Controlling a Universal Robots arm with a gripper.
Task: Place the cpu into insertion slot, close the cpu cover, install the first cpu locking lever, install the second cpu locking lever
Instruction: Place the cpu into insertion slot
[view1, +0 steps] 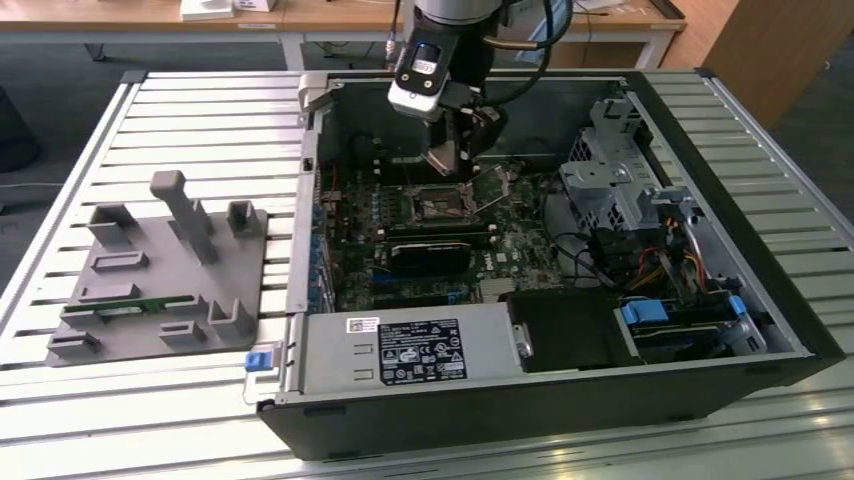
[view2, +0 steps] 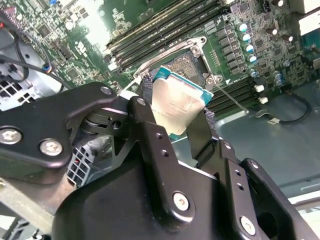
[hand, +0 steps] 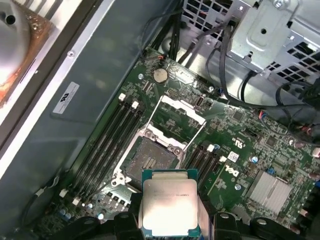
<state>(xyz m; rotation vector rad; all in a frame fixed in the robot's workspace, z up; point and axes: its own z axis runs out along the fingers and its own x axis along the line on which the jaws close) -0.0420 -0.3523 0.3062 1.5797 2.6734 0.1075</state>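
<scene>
My gripper (view1: 455, 152) hangs inside the open computer case and is shut on the cpu (view2: 177, 102), a pale silver square chip with a green edge. Both black fingers (view2: 145, 114) clamp the chip's opposite sides. The cpu (hand: 170, 202) hovers tilted just beside and above the insertion slot (hand: 150, 160), whose dark centre lies bare inside its silver rim. In the exterior view the insertion slot (view1: 438, 203) sits right below the gripper. The cpu cover (hand: 181, 106), a thin silver frame, stands swung open on the slot's right side in the exterior view. A thin metal lever (view2: 233, 99) lies raised beside the insertion slot (view2: 189, 61).
Black memory slots (hand: 107, 145) run along one side of the socket. A black card (view1: 427, 255) sits just in front of it in the exterior view, with the power supply (view1: 400, 350) nearer still. A metal drive cage (view1: 614, 180) and cables fill the exterior view's right. A grey fixture plate (view1: 160, 270) lies outside the case.
</scene>
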